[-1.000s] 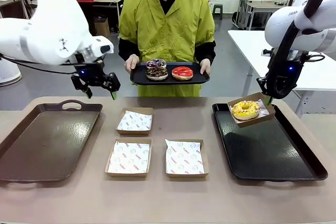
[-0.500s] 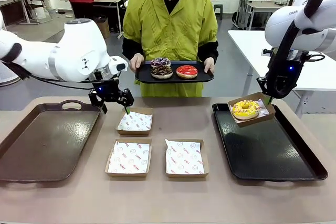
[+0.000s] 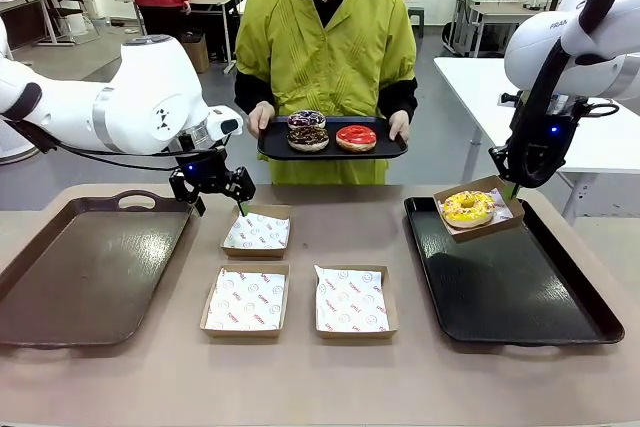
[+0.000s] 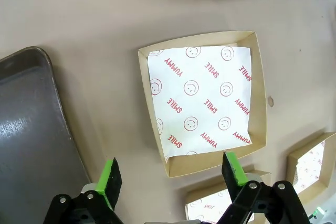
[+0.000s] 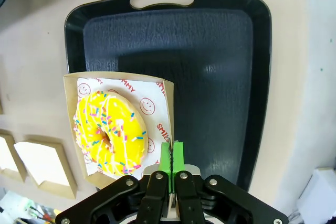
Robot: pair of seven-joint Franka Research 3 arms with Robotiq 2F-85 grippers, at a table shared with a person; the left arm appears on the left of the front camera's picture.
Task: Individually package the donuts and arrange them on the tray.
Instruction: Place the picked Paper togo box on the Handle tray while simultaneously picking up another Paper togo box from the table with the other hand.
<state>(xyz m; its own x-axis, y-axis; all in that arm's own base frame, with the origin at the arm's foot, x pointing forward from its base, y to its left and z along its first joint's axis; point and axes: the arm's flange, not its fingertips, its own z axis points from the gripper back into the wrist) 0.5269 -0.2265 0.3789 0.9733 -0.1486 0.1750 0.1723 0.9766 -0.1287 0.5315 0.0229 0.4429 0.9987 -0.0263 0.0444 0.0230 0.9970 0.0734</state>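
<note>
The yellow donut sits in a paper-lined box just left of the right claw, whose green pads are pressed together on the box's side wall. In the front view that box is tilted at the far left corner of the black tray, under this claw. So one donut looks packed and is about to be set down

The other three donuts lie beyond the left claw, up and to its right: a red one, a chocolate one and a purple one close behind or on top of the chocolate one, I cannot tell which. They rest on a small dark tray held up by a person at the far side

The left claw is spread wide and carries nothing. It hangs over the near edge of an empty box, with the box lying straight ahead of its fingers. It is much nearer to the held-up donuts than the right claw, so the next pick is probably its job. Being rings, the donuts have no long side to line up with
</note>
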